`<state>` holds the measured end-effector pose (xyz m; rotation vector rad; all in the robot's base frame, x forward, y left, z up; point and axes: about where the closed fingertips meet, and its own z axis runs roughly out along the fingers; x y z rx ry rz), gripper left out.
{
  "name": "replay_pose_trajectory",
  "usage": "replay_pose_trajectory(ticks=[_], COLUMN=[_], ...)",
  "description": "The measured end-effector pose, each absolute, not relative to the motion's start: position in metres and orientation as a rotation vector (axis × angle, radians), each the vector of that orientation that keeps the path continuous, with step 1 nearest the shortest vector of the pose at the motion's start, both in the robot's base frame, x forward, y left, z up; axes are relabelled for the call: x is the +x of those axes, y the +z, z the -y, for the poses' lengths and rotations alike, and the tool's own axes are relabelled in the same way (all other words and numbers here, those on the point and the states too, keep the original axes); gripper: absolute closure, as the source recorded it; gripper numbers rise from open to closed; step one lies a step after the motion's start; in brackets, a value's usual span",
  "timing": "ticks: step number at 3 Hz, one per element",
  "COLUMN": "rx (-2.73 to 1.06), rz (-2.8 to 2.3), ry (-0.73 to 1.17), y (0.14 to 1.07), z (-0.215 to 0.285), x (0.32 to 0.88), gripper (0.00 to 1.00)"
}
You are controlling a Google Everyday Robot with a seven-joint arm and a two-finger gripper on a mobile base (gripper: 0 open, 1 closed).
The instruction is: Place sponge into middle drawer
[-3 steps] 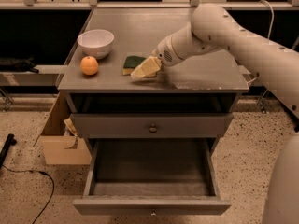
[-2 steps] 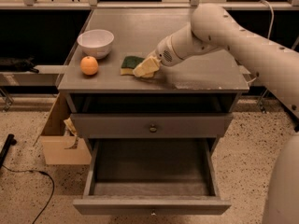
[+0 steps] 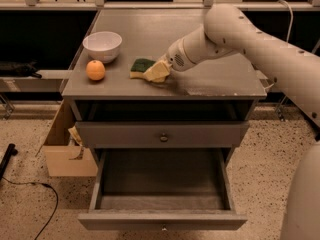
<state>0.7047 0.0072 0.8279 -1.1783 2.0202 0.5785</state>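
Observation:
The sponge (image 3: 141,66), yellow foam with a dark green top, lies on the cabinet top (image 3: 210,79) left of centre. My gripper (image 3: 157,72) is down at the sponge's right end and touches it, with the white arm reaching in from the upper right. The middle drawer (image 3: 162,181) is pulled fully out below, and its plain grey inside holds nothing. The sponge is well above and behind the drawer's opening.
A white bowl (image 3: 102,45) and an orange fruit (image 3: 95,70) stand on the left of the cabinet top. The shut upper drawer front with a knob (image 3: 163,136) sits above the open one. A cardboard box (image 3: 67,154) stands on the floor at the left, beside a black cable (image 3: 30,186).
The sponge and my gripper have stayed in about the same place on the cabinet top. The drawer has not moved.

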Motion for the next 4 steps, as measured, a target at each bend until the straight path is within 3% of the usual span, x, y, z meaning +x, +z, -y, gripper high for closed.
replay_pose_trajectory(ticks=[1, 4], rx=[-1.199, -1.102], rz=[-2.036, -2.098], ry=[0.557, 0.548], y=[0.837, 0.885], z=[0.000, 0.067], x=[0.700, 0.618], gripper=[1.00, 1.00])
